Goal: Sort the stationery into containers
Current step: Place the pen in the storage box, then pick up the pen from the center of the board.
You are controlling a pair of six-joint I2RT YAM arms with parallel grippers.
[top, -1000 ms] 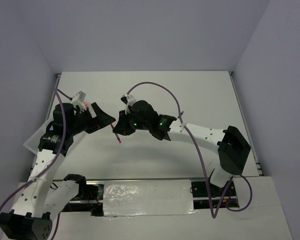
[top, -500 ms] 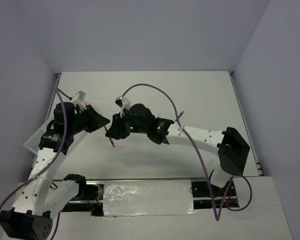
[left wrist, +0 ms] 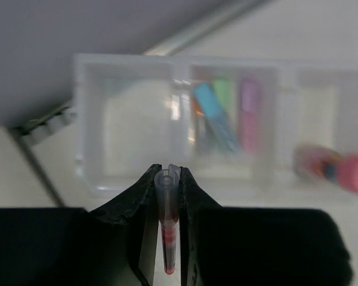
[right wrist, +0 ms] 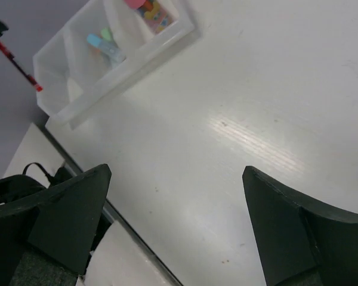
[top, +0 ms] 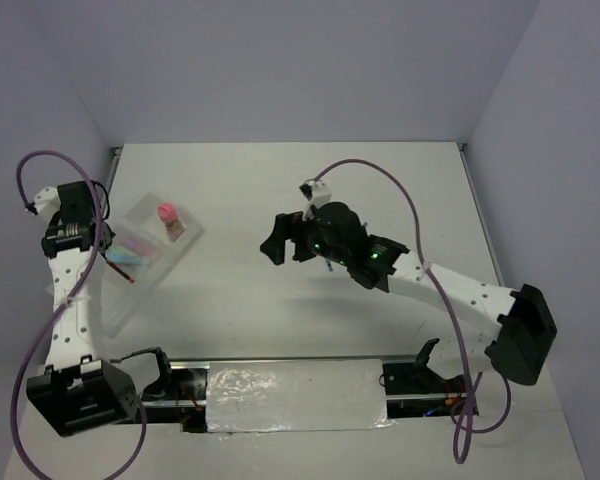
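- Plain grey walls close in a white tabletop; the clear three-part tray lies at its left side.
- The left fingers are pinching the red pen and hold it just short of the tray's near wall, up off the tabletop.
- The right fingers are spread with nothing between them, well apart from the tray, over the middle of the tabletop.
- We judge the step to be delivery of this pen. The markers fill the middle compartment and the pink-capped stick lies in an end one.
- The next move calls for carrying the pen over the wall and above the other end compartment, which looks bare, then opening the fingers low enough that it does not bounce out.
- The left wrist view is blurred, so we cannot be sure that compartment is bare; clear plastic hides little but muddles edges.
- A blue pen lies on the tabletop, partly hidden under the right gripper.
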